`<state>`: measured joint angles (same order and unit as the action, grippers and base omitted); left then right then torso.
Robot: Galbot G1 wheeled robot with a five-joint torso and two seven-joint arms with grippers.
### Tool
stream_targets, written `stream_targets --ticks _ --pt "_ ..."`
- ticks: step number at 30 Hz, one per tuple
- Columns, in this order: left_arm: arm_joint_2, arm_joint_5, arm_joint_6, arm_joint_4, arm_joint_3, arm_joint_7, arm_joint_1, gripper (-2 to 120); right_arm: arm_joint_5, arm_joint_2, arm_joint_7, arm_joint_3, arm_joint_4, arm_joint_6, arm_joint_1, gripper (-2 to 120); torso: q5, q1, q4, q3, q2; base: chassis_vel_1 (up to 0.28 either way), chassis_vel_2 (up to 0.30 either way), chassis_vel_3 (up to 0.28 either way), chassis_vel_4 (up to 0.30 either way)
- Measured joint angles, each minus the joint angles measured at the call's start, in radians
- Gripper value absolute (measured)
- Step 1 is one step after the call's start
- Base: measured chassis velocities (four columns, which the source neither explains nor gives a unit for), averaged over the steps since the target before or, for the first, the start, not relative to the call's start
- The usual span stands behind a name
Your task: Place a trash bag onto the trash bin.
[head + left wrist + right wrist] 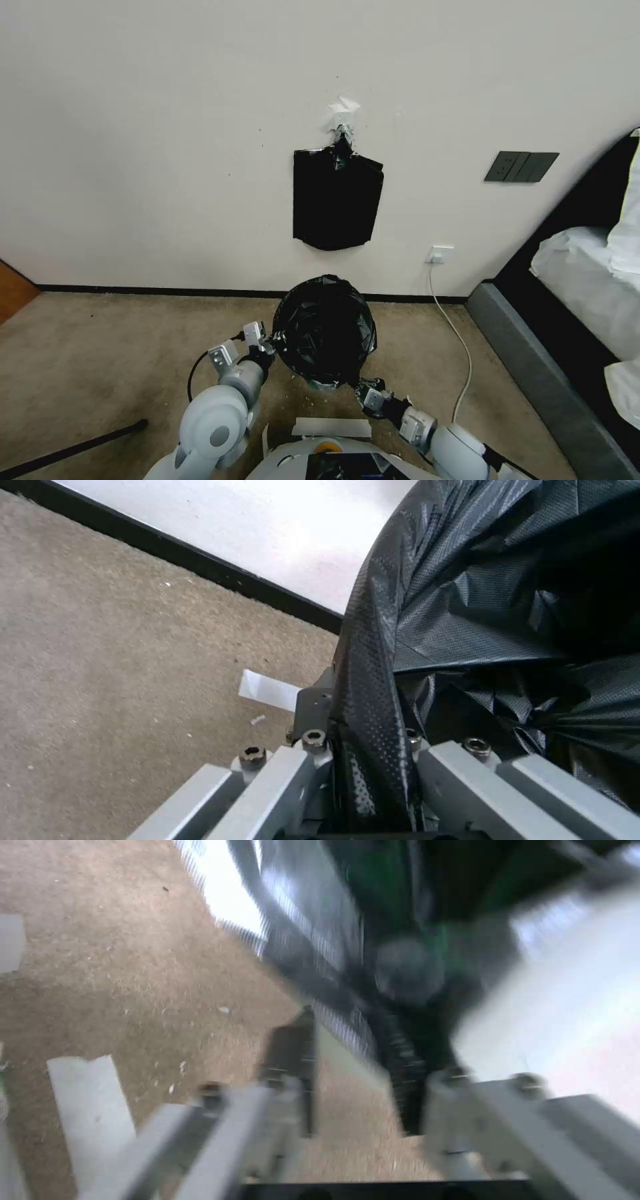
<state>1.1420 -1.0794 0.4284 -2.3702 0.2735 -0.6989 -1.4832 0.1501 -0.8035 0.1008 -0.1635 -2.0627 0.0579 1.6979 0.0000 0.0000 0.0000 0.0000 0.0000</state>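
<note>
The glossy black trash bag [325, 328] is draped over the trash bin, whose body is hidden; only a pale sliver of its base [321, 383] peeks out below. My left gripper [272, 344] sits at the bag's left edge. In the left wrist view this gripper [357, 715] is shut on a fold of the trash bag [480, 605]. My right gripper [361, 387] is low at the bag's near right side. The right wrist view is blurred. There the right gripper [350, 1075] stands open, carpet showing between its fingers, with the bag's edge [400, 1060] against one finger.
A flat black pack [337, 200] hangs on the wall above the bin. A white cable [460, 347] runs from a socket along the carpet. A bed [587, 280] closes off the right. White strips [331, 427] and a black rod [73, 450] lie on the floor.
</note>
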Motion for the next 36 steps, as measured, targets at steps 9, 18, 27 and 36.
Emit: stream_targets --ticks 9,18,27,36 --pt "-0.018 0.056 -0.057 0.051 0.0 0.022 0.048 1 -0.068 0.032 -0.032 -0.052 -0.083 -0.01 0.092 68 0.0001 0.0 -0.0001 0.0 0.0 0.0 0.0 0.0 0.0" --pt "-0.009 0.304 -0.15 0.124 -0.084 0.094 0.048 1 -0.288 0.076 -0.103 -0.107 -0.391 -0.179 0.193 48 -0.0002 0.0 0.0001 0.0 0.0 0.0 0.0 0.0 0.0" --pt "-0.013 0.484 -0.183 0.162 -0.169 0.116 0.089 1 -0.521 0.079 -0.186 -0.069 -0.447 -0.369 0.083 16 0.0001 0.0 -0.0001 0.0 0.0 0.0 0.0 0.0 0.0" --pt "-0.009 0.632 -0.198 0.209 -0.278 0.148 0.134 1 -0.847 0.068 -0.373 0.049 -0.443 -0.592 -0.257 0 0.0 0.0 -0.0001 0.0 0.0 0.0 0.0 0.0 0.0"
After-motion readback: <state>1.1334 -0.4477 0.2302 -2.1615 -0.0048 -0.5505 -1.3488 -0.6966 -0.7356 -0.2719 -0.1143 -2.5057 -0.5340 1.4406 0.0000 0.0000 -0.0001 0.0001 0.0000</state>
